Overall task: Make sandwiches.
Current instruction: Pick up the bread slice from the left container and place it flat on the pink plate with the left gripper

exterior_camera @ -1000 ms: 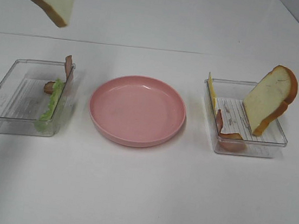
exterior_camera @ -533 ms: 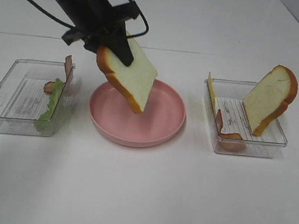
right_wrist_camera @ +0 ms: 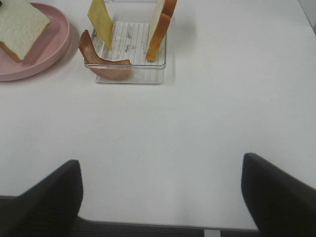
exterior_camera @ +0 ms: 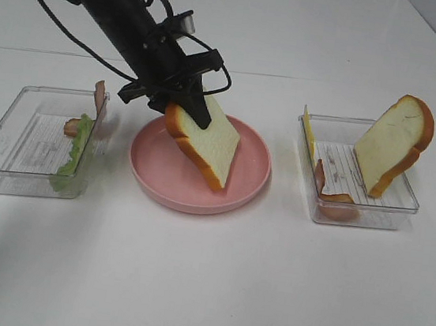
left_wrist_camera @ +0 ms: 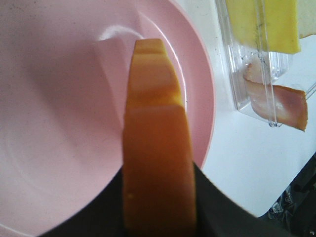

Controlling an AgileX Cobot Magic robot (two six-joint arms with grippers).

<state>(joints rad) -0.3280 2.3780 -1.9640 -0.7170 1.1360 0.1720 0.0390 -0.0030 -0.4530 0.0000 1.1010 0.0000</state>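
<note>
— What is the left gripper [exterior_camera: 186,110] doing?

— It is closed narrow on the top corner of one bread slice [exterior_camera: 208,144]. The slice hangs tilted over the pink plate [exterior_camera: 250,189], with its low corner near the plate floor. I cannot tell if it touches.

— And the other arm?

— The right gripper [right_wrist_camera: 160,197] holds nothing. Its jaws stand wide, and it waits over the bare table [exterior_camera: 202,288], well apart from the food.

— So how far is the sandwich?

— I think it is only the beginning. The plate has nothing lying on it, so the first slice is not yet put down. After it, the fillings and the top slice must all be stacked.

— What is in the boxes?

— In the left box [exterior_camera: 3,160], the green lettuce [exterior_camera: 72,153] leans on the wall near the plate, and a bacon strip [exterior_camera: 99,97] stands at the far corner of that wall. In the right box [exterior_camera: 404,203], the second bread slice [exterior_camera: 391,148] stands upright and leans a little, the yellow cheese [exterior_camera: 309,130] stands against the wall on the plate side, and a second bacon strip [exterior_camera: 329,196] curls at the front corner.
</note>
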